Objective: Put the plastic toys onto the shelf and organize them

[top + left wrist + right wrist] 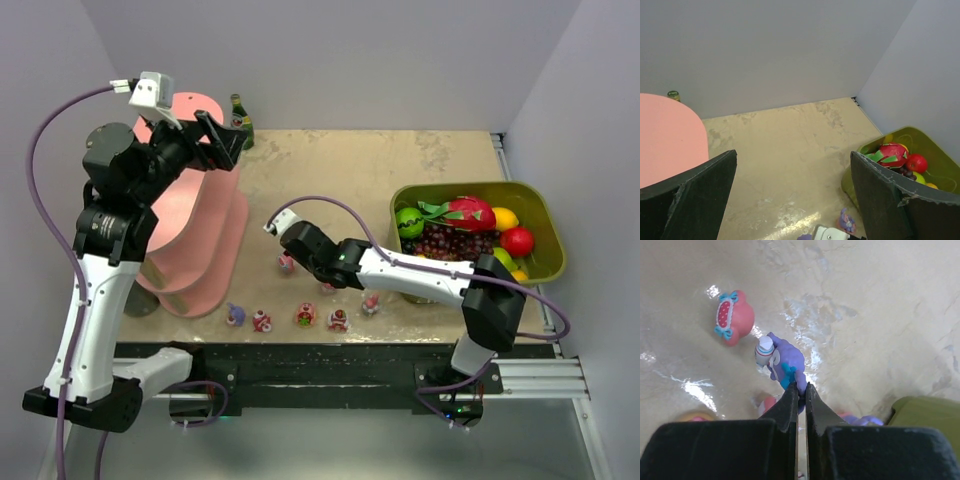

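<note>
Several fruits (470,225) fill the tub (552,240) — left gripper (795,197) spread, right gripper (801,390) pinching a purple toy (788,359).

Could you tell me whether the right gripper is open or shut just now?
Shut: the right gripper has its fingers nearly touching, pinching a thin edge of the purple figurine.

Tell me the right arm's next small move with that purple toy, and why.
Probably a short, straight lift. The right gripper looks shut on the edge of the purple toy, low over the table near a pink toy. The pinch seems thin, so raising it slightly would test the hold before carrying it any further.
</note>
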You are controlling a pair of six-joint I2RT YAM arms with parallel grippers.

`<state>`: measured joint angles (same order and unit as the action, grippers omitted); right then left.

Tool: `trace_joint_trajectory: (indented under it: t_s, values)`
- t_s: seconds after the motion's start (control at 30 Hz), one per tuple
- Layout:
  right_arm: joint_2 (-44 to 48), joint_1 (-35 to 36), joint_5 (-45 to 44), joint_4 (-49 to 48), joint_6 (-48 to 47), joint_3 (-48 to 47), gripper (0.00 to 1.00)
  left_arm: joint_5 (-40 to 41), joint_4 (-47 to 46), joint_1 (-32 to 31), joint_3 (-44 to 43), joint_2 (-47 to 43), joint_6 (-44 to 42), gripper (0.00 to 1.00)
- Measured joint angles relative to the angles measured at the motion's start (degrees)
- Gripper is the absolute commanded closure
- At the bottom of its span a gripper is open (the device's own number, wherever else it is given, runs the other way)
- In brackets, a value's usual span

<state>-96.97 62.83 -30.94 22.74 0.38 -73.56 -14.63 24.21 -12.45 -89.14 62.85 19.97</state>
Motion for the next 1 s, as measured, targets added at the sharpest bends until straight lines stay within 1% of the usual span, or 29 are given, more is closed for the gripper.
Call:
trace_joint_trajectory:
  t_s: [0.1, 0.27, 0.43, 0.6, 0.63, 0.83, 0.93, 0.97, 1.0]
  values:
    - [0.8, -2.6, 3.3, -2.1, -5.3, 0.9, 1.00, -0.5, 1.2, 0.0, 0.0, 1.0, 0.0, 0.00]
    - [0.6, -7.2, 9.9, -1.7, -12.2, 1.3, 1.00, -1.4, 2.5, 0.0, -0.1, 2.2, 0.0, 0.00]
    - [-1.3, -10.2, 14.9, 1.4, -17.4, -0.5, 1.00, -2.1, 3.0, 0.0, -0.1, 2.2, 0.0, 0.01]
    - [-4.8, -11.0, 18.2, 4.3, -21.0, -3.2, 1.00, -2.9, 3.0, 0.0, -0.1, 2.3, 0.0, 0.00]
    - [-5.0, -11.1, 18.4, 4.5, -21.2, -3.3, 0.96, -3.0, 3.0, 0.0, -0.1, 2.3, 0.0, 0.00]
    - [-7.8, -11.6, 19.0, 7.5, -22.6, -6.4, 0.86, -3.2, 3.0, 0.0, -0.2, 2.8, -0.1, 0.00]
    - [-9.2, -11.8, 18.8, 7.9, -22.6, -7.9, 0.73, -3.2, 3.1, 0.0, -0.2, 3.1, -0.3, 0.01]
    - [-9.4, -11.9, 18.8, 7.9, -22.8, -8.2, 0.66, -3.2, 3.1, 0.0, -0.2, 3.2, -0.5, 0.00]
    - [-9.6, -11.9, 18.6, 8.0, -22.8, -8.3, 0.62, -3.2, 3.1, 0.0, -0.2, 3.2, -0.6, 0.00]
